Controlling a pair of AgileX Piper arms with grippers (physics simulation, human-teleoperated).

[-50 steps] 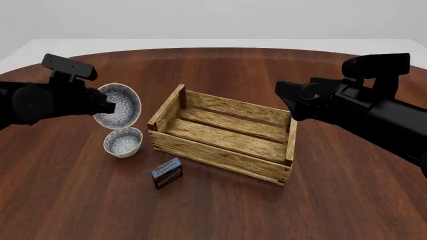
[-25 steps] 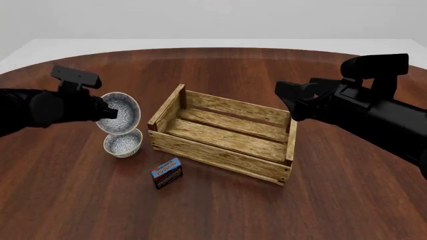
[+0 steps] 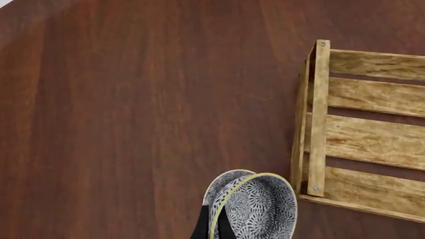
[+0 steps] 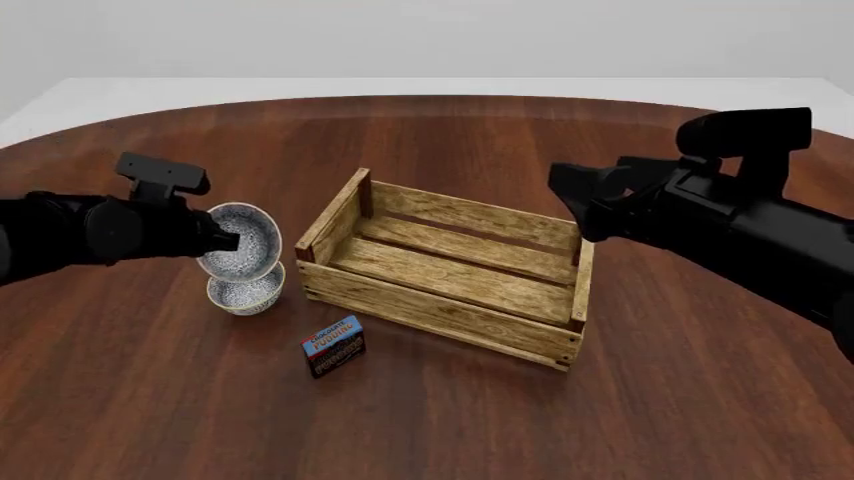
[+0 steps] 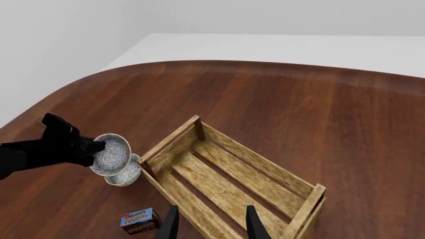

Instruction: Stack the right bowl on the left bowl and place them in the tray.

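Now that you've lowered the right bowl [image 4: 242,238] almost onto the left bowl [image 4: 246,289], left gripper [image 4: 220,238] pinching its nine-o'clock rim, just release; right gripper [image 5: 210,224] idles wide.

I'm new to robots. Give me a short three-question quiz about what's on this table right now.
1. True or false: the tray has a bowl in it.
2. Which tool holds a bowl? A. left tool B. right tool
3. Fill in: the held bowl hangs tilted just above the ____ bowl.

Key: 1. False, it holds nothing. 2. A; the right tool is open near the tray. 3. other; it sits on the table, near a small box.
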